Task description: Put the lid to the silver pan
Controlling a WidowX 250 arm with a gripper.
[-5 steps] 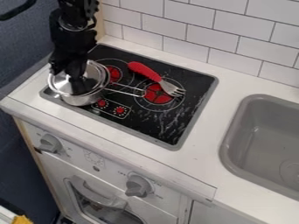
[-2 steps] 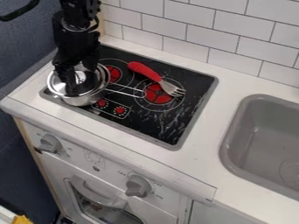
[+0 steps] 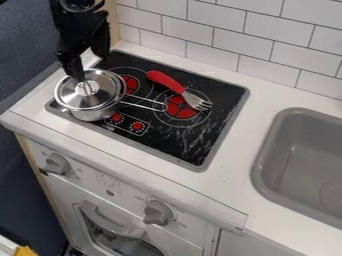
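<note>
Lid (image 3: 101, 96) sits on the pan (image 3: 92, 115), apparently placed; I should raise my wide-spread pincer (image 3: 91, 68) clear above it.

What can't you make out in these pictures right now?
In the camera view:
- Inside of the pan: hidden by the lid.
- Whether the gripper touches the lid: its near finger overlaps it, so any gap is hidden.
- Far side of the sink: cut off by the right edge.
- Yellow thing: cut off by the bottom edge.
- Marks around the oven knobs: too small.
</note>
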